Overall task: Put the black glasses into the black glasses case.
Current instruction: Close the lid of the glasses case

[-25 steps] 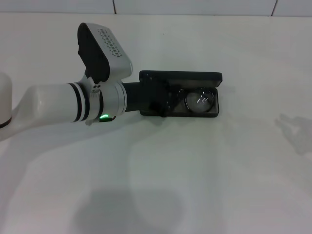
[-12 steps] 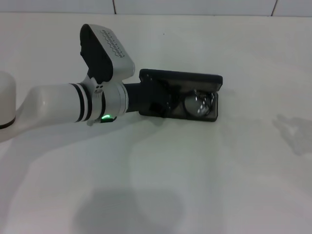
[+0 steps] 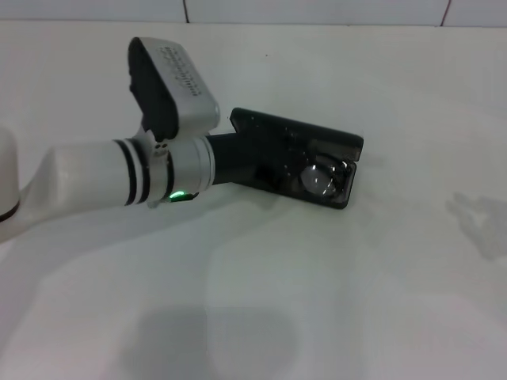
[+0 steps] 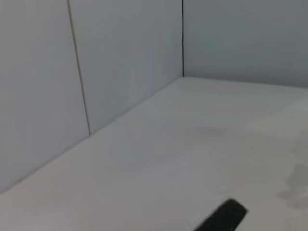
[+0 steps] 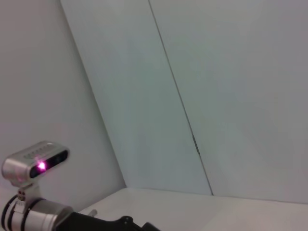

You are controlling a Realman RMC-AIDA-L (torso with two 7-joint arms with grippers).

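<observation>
Setting: a bare white tabletop (image 3: 356,285) backed by pale tiled wall panels (image 4: 120,72).

Case: the rectangular hard black clamshell glasses case (image 3: 317,142) lies open near the table's centre, skewed — its long axis runs from about 10 o'clock to 4 o'clock, lid raised along the far edge, tray toward the robot.

Glasses: the thin-framed black glasses (image 3: 321,177) sit inside the tray, one rounded clear lens catching light at the 4 o'clock end; the rest of the frame is hidden under the arm.

Left arm: the white left arm reaches in from 9 o'clock, its dark left gripper (image 3: 265,162) over the tray's 10 o'clock end, apparently to seat the glasses or hold the case — whether its fingers are wide, narrow or gripping cannot be told.

Right arm: the right gripper is out of sight, parked away from the table; its wrist camera looks at the wall and catches the left arm's camera housing (image 5: 36,161).

Progress: judging by the lens inside, the glasses seem placed; the lid is not yet closed.
</observation>
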